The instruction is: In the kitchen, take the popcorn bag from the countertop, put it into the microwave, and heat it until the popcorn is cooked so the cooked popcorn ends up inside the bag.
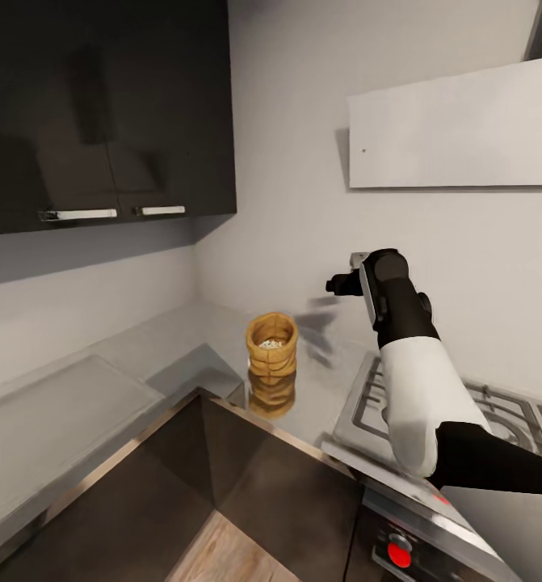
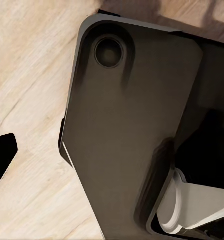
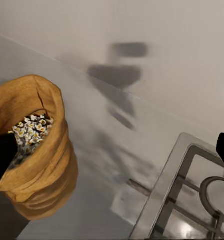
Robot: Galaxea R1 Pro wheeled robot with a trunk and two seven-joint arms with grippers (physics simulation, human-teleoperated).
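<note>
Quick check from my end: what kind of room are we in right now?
A kitchen, by the look of it: a gas hob set into a grey countertop, dark wall cabinets above, and a popcorn bag standing on the counter.

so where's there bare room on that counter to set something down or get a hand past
The countertop left of the popcorn bag is bare along the wall, as is the corner behind the bag. Between the bag and the gas hob a bare strip remains, but the right gripper hangs above it. The hob's grates make poor footing.
</note>
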